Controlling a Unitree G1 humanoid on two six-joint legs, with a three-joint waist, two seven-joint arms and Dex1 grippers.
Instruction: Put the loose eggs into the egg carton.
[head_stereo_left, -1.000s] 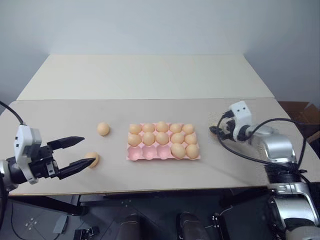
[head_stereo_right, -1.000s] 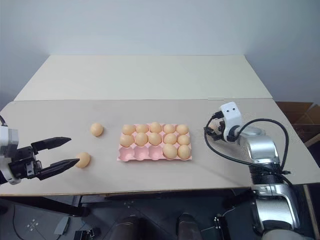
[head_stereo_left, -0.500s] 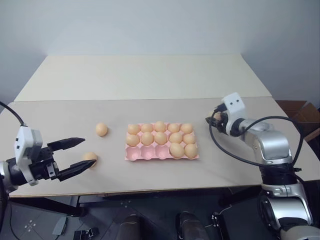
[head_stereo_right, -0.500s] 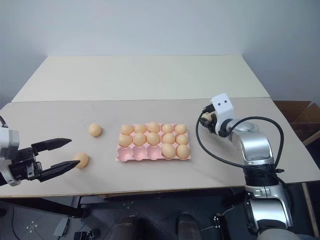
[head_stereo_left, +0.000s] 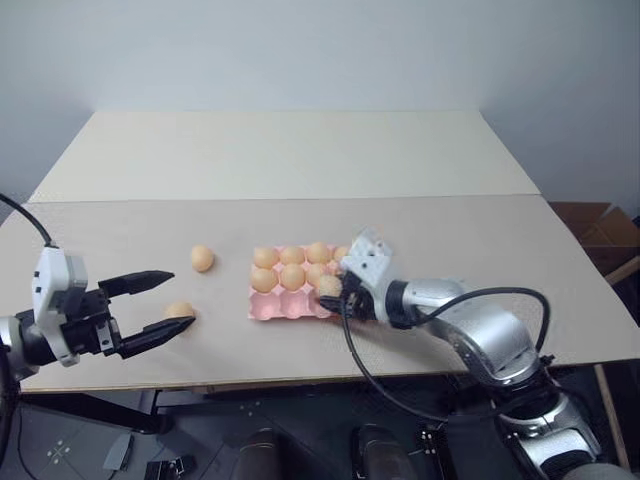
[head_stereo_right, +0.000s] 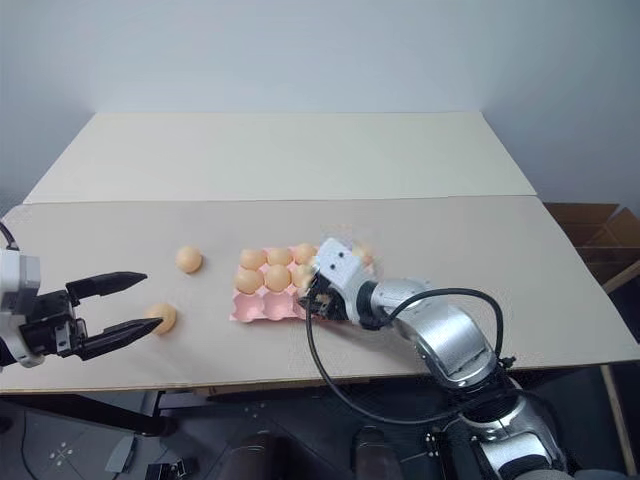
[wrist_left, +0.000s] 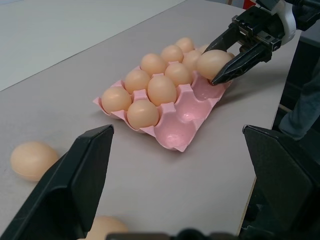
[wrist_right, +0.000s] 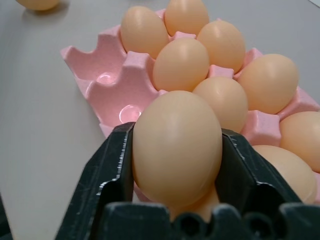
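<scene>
Right wrist view has the right gripper (wrist_right: 177, 165) clamped on an egg (wrist_right: 176, 145), one black finger on each side, held just over the near row of the carton (wrist_right: 117, 87). From the head camera that gripper (head_stereo_left: 335, 292) sits over the carton's (head_stereo_left: 272, 308) near edge, about the middle of the row, with empty cups to its left; whether the egg touches the tray I cannot tell. Filled cups crowd the far and middle rows. Two loose eggs lie on the desk (head_stereo_left: 300, 150) left of the carton: one (head_stereo_left: 202, 258) level with its far row, well apart from it, the other (head_stereo_left: 180, 311) nearer the front edge. The left gripper (head_stereo_left: 165, 301) hangs near the desk's left front corner, fingers spread wide and empty, the lower fingertip just beside that second egg.
</scene>
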